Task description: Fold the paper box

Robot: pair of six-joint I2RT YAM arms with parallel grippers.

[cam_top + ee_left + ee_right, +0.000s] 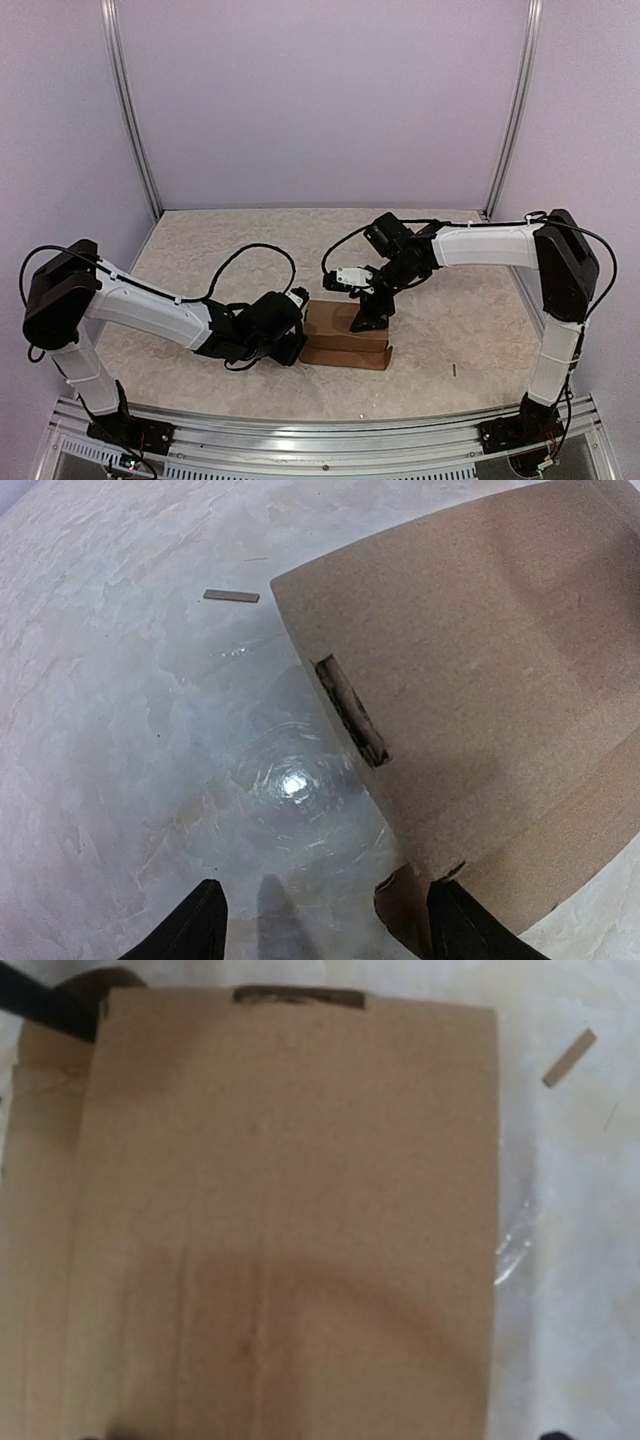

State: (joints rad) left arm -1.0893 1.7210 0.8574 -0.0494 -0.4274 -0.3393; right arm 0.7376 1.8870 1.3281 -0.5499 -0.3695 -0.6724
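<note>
The paper box (345, 336) is brown cardboard, partly folded, lying flat on the table between my arms. My left gripper (296, 345) is at its left end. In the left wrist view it (325, 935) is open, with the right fingertip (455, 930) against a notched corner flap of the box (480, 680) and the left one over bare table. My right gripper (370, 318) sits on top of the box. In the right wrist view the box's top panel (290, 1210) fills the frame and only the tips of its fingers show at the bottom corners, wide apart.
The marbled table (220, 250) is walled by lilac panels at the back and sides. A small cardboard scrap (231, 596) lies on the table beyond the box and also shows in the right wrist view (569, 1057). A small dark mark (453, 369) lies right of the box.
</note>
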